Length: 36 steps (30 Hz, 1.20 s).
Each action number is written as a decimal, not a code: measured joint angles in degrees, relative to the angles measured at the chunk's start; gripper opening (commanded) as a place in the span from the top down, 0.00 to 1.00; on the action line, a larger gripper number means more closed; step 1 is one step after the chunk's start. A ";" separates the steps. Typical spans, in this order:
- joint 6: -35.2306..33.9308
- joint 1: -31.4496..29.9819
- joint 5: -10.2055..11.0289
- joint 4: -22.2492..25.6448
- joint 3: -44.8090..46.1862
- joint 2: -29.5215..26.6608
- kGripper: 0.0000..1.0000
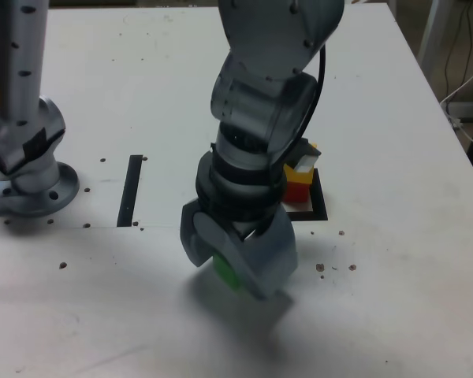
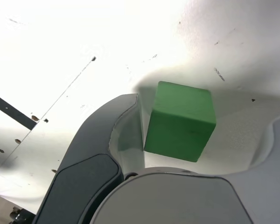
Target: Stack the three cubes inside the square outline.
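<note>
Green cube (image 2: 179, 119): lying between the parted jaws of the gripper (image 1: 227, 274), apparently on the white tabletop (image 1: 394, 252), on the near side of the square outlined in black tape (image 1: 321, 197) in the exterior view. Not gripped as yet, to judge by the bare gap along one flank; very near the darker jaw on the other, contact or no contact impossible to tell. Looks rigid, flat-faced and sharp-edged, probably light, of wood or hard plastic; unlikely to dent or crack under a firm squeeze. Smooth enough in finish to slide or pivot if pinched off-centre, so best taken by two opposite upright faces, at mid-height, with pads flat against both. Seems turned a little relative to the jaws: centre on it first, then close slowly, to let the faces square up rather than catch on a corner. Avoid a diagonal hold, liable to twist loose in the lift. Keep level once raised, and leave the underside free for setting down on the yellow cube (image 1: 299, 176), seen above the red cube (image 1: 297, 193) at the outline, partly hidden by the arm. Lower gently there, being light enough, most likely, to topple at a nudge.
</note>
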 measured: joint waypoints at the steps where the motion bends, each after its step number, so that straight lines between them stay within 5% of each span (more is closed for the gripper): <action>1: 0.00 0.00 -0.09 -0.13 0.13 0.04 0.60; 7: 0.24 0.01 -0.13 -0.86 0.55 0.06 0.75; 26: 0.71 0.03 -2.66 -0.16 0.50 0.28 0.75; 36: -4.50 0.25 3.56 15.38 -9.21 -1.66 0.75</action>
